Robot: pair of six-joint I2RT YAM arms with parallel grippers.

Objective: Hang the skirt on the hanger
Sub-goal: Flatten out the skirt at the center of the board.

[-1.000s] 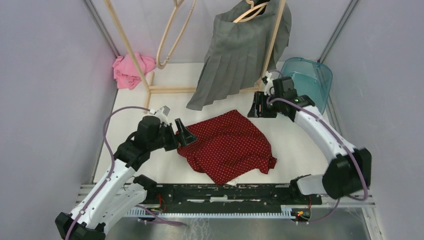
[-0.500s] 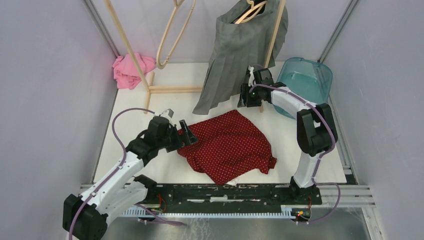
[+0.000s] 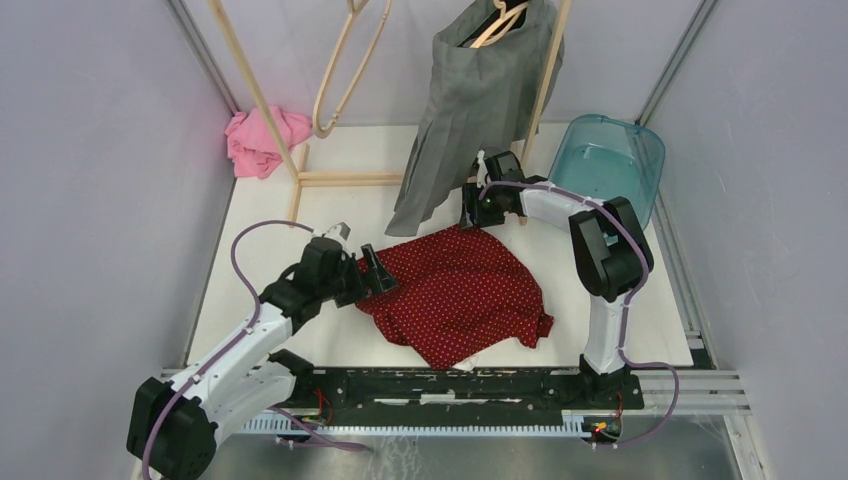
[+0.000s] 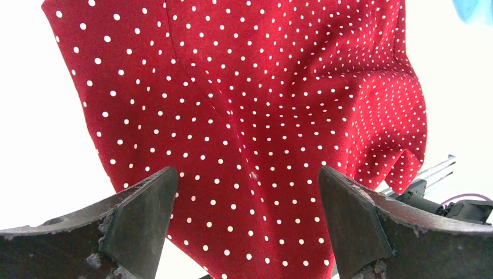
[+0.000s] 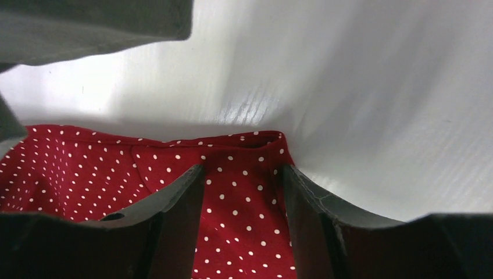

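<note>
Skirts: one red skirt [image 3: 455, 290], one grey skirt [image 3: 470, 110]; left pincer [image 4: 247, 186] and right pincer [image 5: 241, 180] gape.

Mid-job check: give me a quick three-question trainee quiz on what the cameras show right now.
1. True or false: the red white-dotted skirt is hanging from the wooden rack.
2. Which garment hangs at that rack? A) blue jeans B) grey pleated skirt C) yellow shirt
3. Fill in: the left gripper and the right gripper both have their jaws ____.

Key: 1 false, it lies crumpled on the white table; 2 B; 3 open.
</note>
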